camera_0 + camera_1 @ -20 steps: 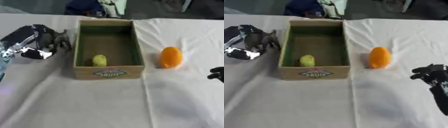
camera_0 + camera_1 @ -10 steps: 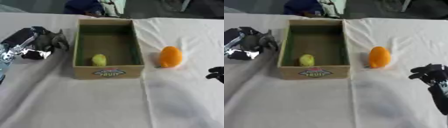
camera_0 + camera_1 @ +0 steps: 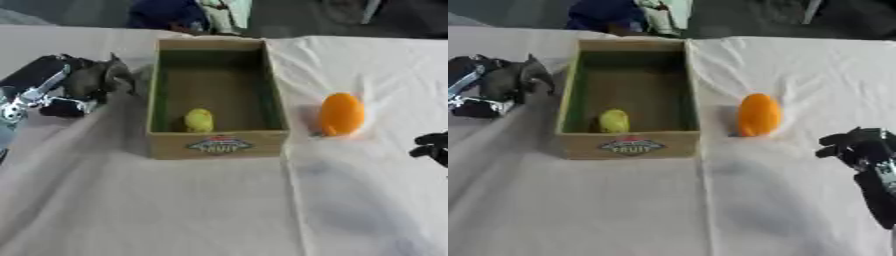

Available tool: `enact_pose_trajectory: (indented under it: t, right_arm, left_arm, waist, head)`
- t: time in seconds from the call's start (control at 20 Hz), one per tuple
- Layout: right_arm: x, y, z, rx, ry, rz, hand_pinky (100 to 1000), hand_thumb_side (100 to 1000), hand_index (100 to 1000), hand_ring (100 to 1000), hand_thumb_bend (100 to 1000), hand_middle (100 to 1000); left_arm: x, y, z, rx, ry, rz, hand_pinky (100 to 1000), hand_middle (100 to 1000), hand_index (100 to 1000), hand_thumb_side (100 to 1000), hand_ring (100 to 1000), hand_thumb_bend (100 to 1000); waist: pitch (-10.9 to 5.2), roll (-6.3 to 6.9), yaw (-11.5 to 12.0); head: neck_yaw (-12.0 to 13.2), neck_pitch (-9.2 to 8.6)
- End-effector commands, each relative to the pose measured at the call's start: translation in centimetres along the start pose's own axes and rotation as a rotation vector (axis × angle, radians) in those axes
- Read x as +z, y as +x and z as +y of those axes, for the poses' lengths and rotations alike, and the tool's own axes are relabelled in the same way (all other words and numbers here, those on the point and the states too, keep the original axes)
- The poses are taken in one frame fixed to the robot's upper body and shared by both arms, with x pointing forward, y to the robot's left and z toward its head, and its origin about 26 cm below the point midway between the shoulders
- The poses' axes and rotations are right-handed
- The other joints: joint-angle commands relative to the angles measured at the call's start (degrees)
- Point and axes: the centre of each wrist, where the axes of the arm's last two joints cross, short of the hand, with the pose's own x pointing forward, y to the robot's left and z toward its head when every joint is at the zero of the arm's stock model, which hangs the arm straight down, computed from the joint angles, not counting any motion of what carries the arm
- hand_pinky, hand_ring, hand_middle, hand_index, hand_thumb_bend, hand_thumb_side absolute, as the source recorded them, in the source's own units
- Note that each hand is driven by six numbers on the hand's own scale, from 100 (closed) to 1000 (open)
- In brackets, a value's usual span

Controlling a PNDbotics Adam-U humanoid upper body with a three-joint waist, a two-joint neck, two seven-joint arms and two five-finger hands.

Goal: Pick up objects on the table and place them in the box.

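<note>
A matt cardboard box point(image 3: 216, 145) sits on a wrinkled white cloth point(image 3: 175, 210).

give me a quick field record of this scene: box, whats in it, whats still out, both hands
box: cardboard box, open top, green inside walls, label on its near face
in box: one yellow-green fruit at the near end
still out: orange fruit on the white cloth, right of the box, apart from it
left hand: left hand beside the box's left wall, fingers curled, holding nothing
right hand: right hand near the right edge, nearer than the orange fruit, fingers curled, not touching it
</note>
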Motion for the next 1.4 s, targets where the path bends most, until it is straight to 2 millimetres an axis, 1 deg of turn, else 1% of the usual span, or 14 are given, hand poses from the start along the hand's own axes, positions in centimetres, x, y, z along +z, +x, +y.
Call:
enact_pose_trajectory:
  t: [0.05,0.2,0.35,0.6,0.85,1.0,1.15,1.4]
  right_arm:
    - [-0.5,0.7,-0.3,0.028,0.016,-0.014,620,427,644,689,100,526]
    - [-0.5,0.7,-0.4,0.029,0.017,-0.015,620,426,644,689,100,526]
    - [-0.5,0.7,-0.4,0.029,0.017,-0.015,620,424,644,689,100,526]
    - [-0.4,0.7,-0.5,0.028,0.020,-0.013,620,421,644,690,100,526]
    - [-0.4,0.6,-0.3,0.021,0.030,-0.012,620,419,645,690,100,526]
    - [-0.5,0.5,-0.2,0.014,0.041,-0.012,620,419,645,690,100,526]
    - [-0.6,0.4,0.0,0.006,0.051,-0.012,620,419,645,690,100,526]
    - [-1.0,0.4,0.3,-0.007,0.073,-0.018,620,419,645,690,100,527]
  left_arm:
    - [0.0,0.0,2.2,-0.016,0.064,-0.014,463,336,707,288,300,100]
    - [0.0,0.6,3.4,-0.005,0.116,-0.039,454,326,695,278,288,100]
    - [0.0,0.9,3.9,0.012,0.134,-0.049,452,325,694,269,283,100]
    - [-0.6,3.7,6.7,0.048,0.193,-0.182,458,325,694,261,283,100]
    - [-1.7,7.2,8.2,0.067,0.183,-0.327,472,329,696,260,286,100]
    - [-2.6,9.1,8.3,0.065,0.155,-0.400,479,334,698,262,291,100]
    - [-3.3,10.4,7.8,0.054,0.119,-0.455,482,336,698,264,293,100]
    - [-4.4,12.2,6.2,0.064,0.048,-0.556,496,341,701,264,305,100]
  waist:
    - [-1.16,0.12,0.10]
    - [-1.27,0.13,0.23]
    - [-1.33,0.14,0.26]
    - [-1.78,0.12,0.35]
    - [-2.16,-0.01,0.17]
    - [-2.35,-0.09,-0.12]
    - [-2.43,-0.13,-0.49]
    - [-2.36,-0.04,-1.41]
  head:
    - [-0.25,0.02]
    - [-0.40,-0.04]
    - [-0.45,-0.06]
    - [-0.58,-0.15]
    - [-0.31,0.03]
    - [-0.11,0.12]
    - [0.11,0.11]
    - [0.47,0.07]
